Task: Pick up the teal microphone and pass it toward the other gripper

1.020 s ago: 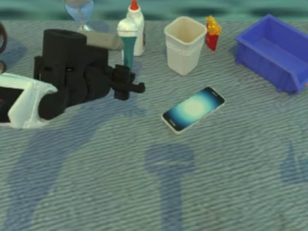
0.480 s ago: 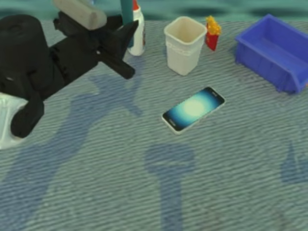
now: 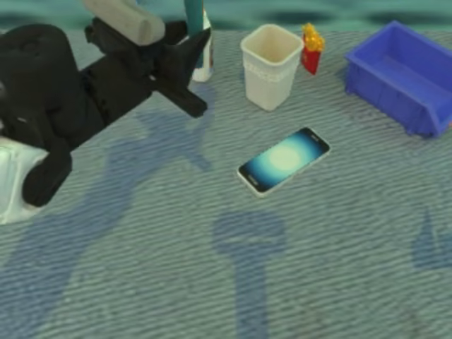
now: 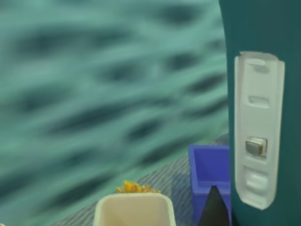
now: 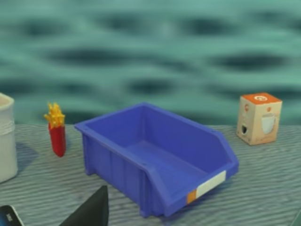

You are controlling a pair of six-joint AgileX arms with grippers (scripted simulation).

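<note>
With the black left arm raised over the table's far-left corner, the left gripper (image 3: 192,70) points toward the top view's right, its pointed wedge fingers clamped on the teal microphone (image 3: 193,15), a slim dark-teal tapered handle. Mic is off the table, upright, its head cut off by the top edge of the top view. Left wrist view shows the handle close up with its white switch strip (image 4: 258,129) facing the camera and one black fingertip (image 4: 214,209) just beside it.

White glue bottle (image 3: 205,53) stands right behind the gripper, partly hidden by it. Further right: cream open-topped plastic cup (image 3: 271,65), upright, then a small red carton of yellow fries (image 3: 311,49) just beside the cup, farther back. Black smartphone with a glowing blue screen (image 3: 284,160) lies flat near mid-table, well apart from the gripper. Blue plastic storage bin (image 3: 402,75) sits at the far right, open side up.

Right arm is out of the top view; only its shadow falls on the grey-blue textured tabletop (image 3: 339,268). Right wrist view shows one black wedge fingertip (image 5: 91,211) near the bin; can't tell whether that gripper is open or closed. An orange-and-white box with a cup print (image 5: 259,117) stands beyond the bin.
</note>
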